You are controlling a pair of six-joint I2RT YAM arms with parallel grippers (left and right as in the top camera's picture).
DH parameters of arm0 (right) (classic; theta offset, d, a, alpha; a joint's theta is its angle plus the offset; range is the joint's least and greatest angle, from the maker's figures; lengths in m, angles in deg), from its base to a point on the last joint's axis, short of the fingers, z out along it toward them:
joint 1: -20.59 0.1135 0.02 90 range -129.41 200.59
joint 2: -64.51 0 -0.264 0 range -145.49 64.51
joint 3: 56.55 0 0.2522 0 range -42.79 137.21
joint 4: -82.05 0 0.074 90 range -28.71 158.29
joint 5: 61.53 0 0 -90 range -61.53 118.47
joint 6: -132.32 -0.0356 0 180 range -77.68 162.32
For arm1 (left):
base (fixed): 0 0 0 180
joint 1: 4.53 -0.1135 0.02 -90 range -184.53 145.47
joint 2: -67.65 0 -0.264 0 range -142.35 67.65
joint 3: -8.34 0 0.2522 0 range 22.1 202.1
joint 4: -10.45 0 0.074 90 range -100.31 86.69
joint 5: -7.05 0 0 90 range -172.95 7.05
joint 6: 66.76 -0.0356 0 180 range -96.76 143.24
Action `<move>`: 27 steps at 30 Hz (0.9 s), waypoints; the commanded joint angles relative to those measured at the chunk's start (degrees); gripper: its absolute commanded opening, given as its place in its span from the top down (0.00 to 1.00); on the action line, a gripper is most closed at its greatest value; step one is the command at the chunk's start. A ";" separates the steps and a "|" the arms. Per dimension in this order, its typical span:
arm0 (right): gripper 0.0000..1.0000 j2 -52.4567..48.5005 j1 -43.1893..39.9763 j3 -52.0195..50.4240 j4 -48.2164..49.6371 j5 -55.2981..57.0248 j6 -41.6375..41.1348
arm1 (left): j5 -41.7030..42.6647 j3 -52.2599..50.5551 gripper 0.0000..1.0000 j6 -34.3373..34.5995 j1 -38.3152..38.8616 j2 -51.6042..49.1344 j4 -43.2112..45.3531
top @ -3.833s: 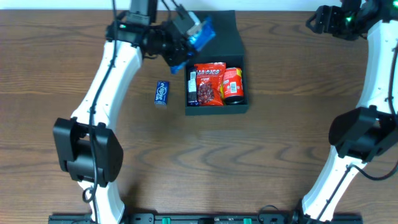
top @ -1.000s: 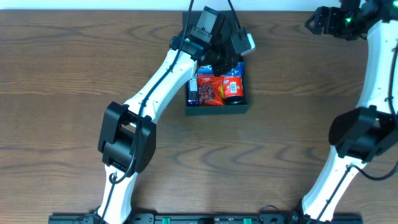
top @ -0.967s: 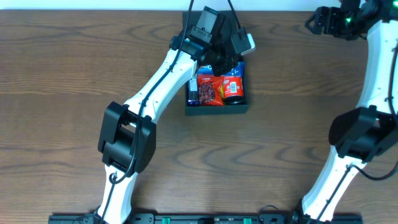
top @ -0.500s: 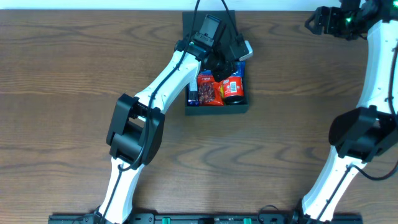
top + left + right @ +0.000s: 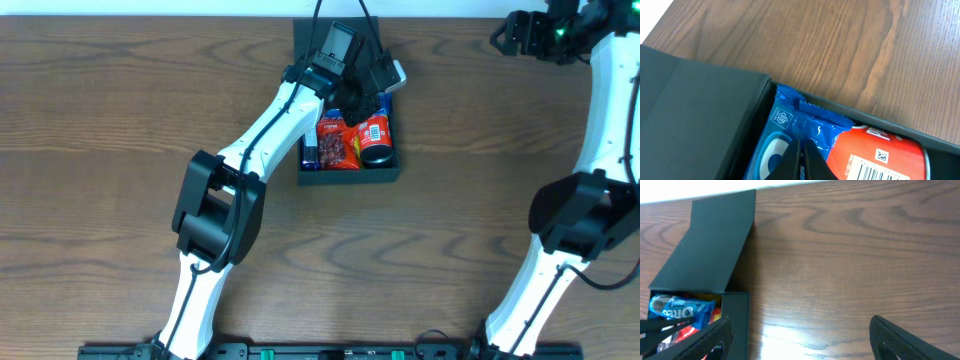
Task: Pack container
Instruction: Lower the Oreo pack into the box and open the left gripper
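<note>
Left tool (image 5: 802, 161), fingers pressed together, seemingly presses on the blue packet (image 5: 790, 132) beneath its tips inside the container (image 5: 349, 177); right tool (image 5: 802, 336) gapes wide.

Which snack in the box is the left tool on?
Blue Oreo packet at the lid end of the box, under the left tool; red packet and orange can lie aside.

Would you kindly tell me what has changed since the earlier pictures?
The left claw carried the blue packet from over the left edge of the box rightward and down into its back, beside the can. It has let go. The small blue packet left of the box no longer shows. The box and the open right claw stayed put.
</note>
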 commanded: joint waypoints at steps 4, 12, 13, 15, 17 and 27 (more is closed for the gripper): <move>0.13 0.37 -0.79 0.39 -0.79 -0.22 1.05 | -1.88 0.79 0.94 0.44 -0.17 -2.62 1.33; 0.14 0.37 -0.79 0.39 -1.20 -0.22 1.25 | -2.16 0.90 0.94 2.75 -0.20 -1.11 2.58; 0.14 0.37 -0.79 0.39 -1.22 -0.22 1.27 | -3.21 0.90 0.94 2.73 -0.20 -1.11 2.62; 0.14 0.37 -0.79 0.39 -1.20 -0.22 1.25 | -5.27 0.90 0.94 2.75 -0.20 -1.11 2.60; 0.14 0.37 -0.79 0.39 -1.22 -0.22 1.25 | -6.34 0.90 0.94 2.73 -0.20 -1.11 2.75; 0.14 0.37 -0.79 0.39 -1.20 -0.24 1.22 | -8.09 0.90 0.94 2.75 -1.14 -1.09 4.63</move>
